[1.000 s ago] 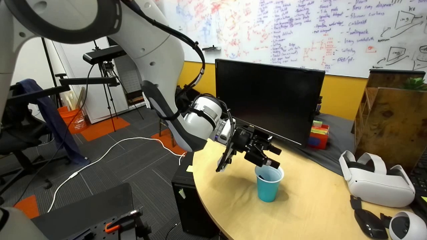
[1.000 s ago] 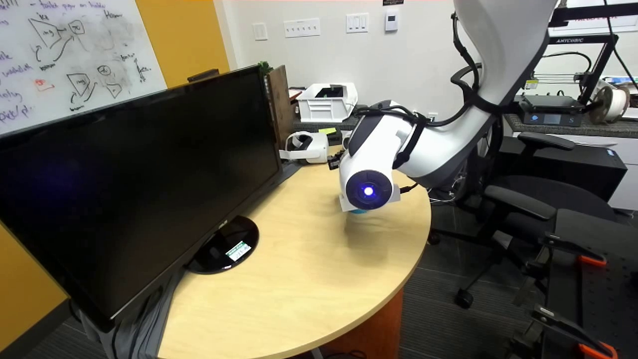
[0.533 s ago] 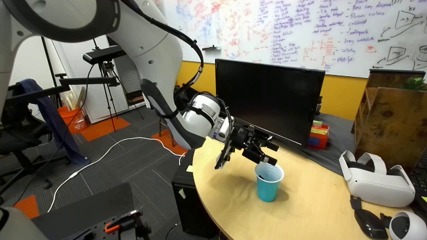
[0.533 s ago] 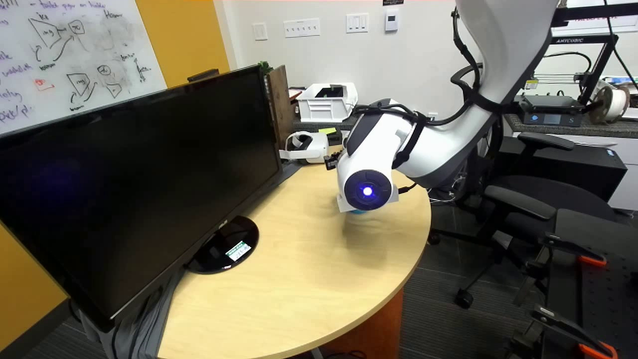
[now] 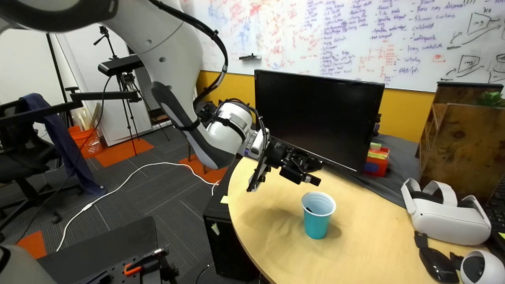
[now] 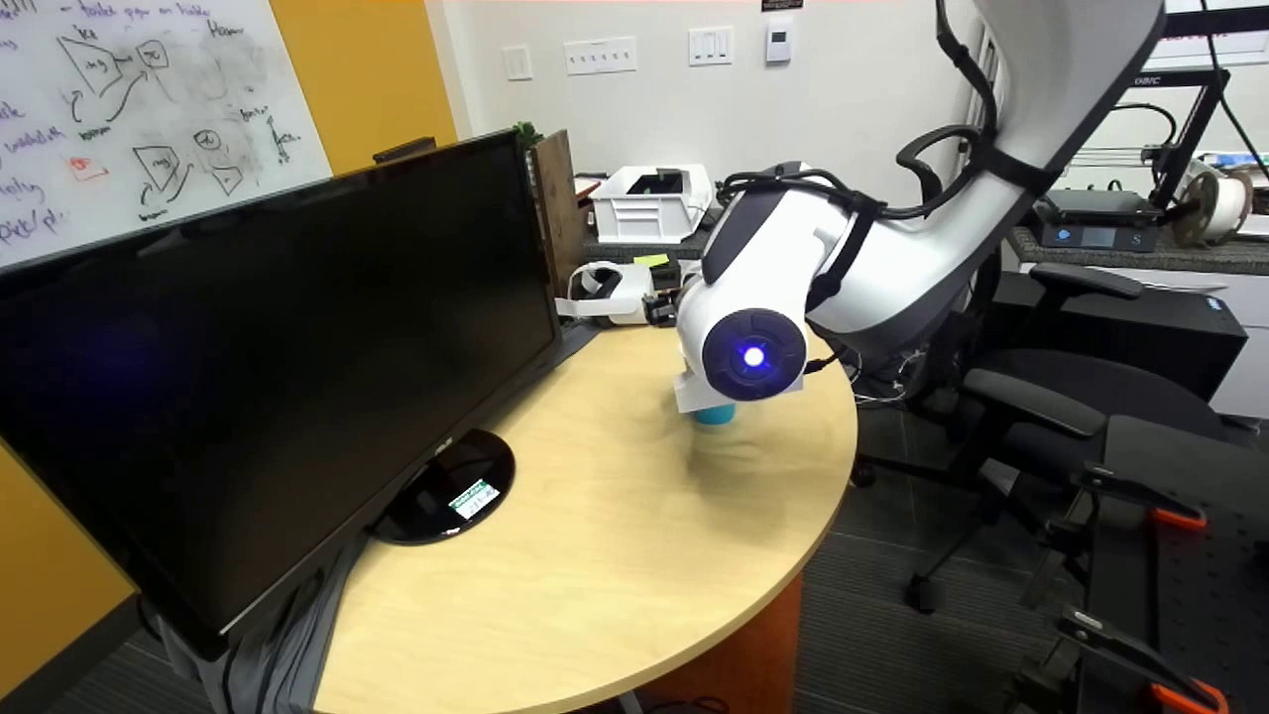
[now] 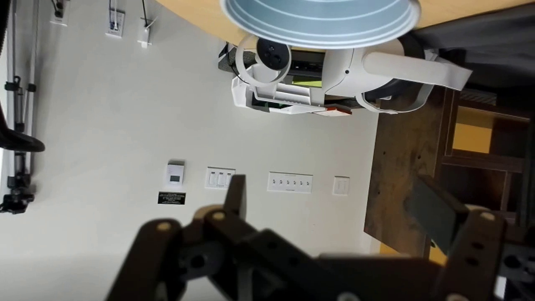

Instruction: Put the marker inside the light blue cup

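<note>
- A whiteboard (image 5: 355,39) covered in red and purple writing is filling the upper background for you in an exterior view.
- Your light wooden table (image 5: 375,236) with its curved edge is spreading out below it.
- Your white arm (image 5: 173,67) is arching over that table in both exterior views.
- A black monitor (image 5: 315,118) is standing at the table's edge, its dark screen facing your work area.
- A brown wooden shelf (image 5: 461,154) is standing to the right of the monitor in an exterior view, a green plant (image 5: 491,99) showing at its top.
- A white headset (image 5: 446,225) is lying on the table, well apart from the light blue cup (image 5: 317,224).
- Your gripper (image 7: 332,196) is hanging higher than that cup's rim, apart from it; its fingers (image 7: 237,195) are standing wide apart, and in the wrist view you're seeing the wall (image 7: 330,228) and a switch plate (image 7: 289,182) between them.
- The cup is standing upright on the table; in an exterior view the cup (image 6: 714,415) is showing as just a blue patch below your arm.
- The marker (image 5: 309,210) is resting inside the cup; you're seeing only a short dark part of it, near the inner wall.
</note>
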Tool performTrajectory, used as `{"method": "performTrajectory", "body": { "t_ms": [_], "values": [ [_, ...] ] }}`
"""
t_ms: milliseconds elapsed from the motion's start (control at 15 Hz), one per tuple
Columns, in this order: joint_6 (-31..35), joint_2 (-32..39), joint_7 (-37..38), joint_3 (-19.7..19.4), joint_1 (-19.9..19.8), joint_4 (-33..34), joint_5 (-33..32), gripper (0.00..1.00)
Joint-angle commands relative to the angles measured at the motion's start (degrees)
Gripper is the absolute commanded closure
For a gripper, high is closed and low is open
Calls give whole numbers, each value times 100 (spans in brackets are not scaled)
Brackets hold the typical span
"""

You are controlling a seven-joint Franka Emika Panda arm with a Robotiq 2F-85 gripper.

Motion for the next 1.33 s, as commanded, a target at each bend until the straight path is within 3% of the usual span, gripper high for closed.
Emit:
{"method": "performTrajectory", "body": {
  "t_ms": [0, 267, 600, 867, 1267],
  "values": [
    [694, -618, -107, 136, -270, -485, -42, 0],
    [1919, -994, -291, 80, -476, -713, -82, 0],
    [2806, -1288, -622, -5, -635, -853, -41, 0],
    [3036, -1416, -708, -49, -661, -907, -40, 0],
    [2838, -1165, -612, -27, -588, -738, 5, 0]
  ]
}}
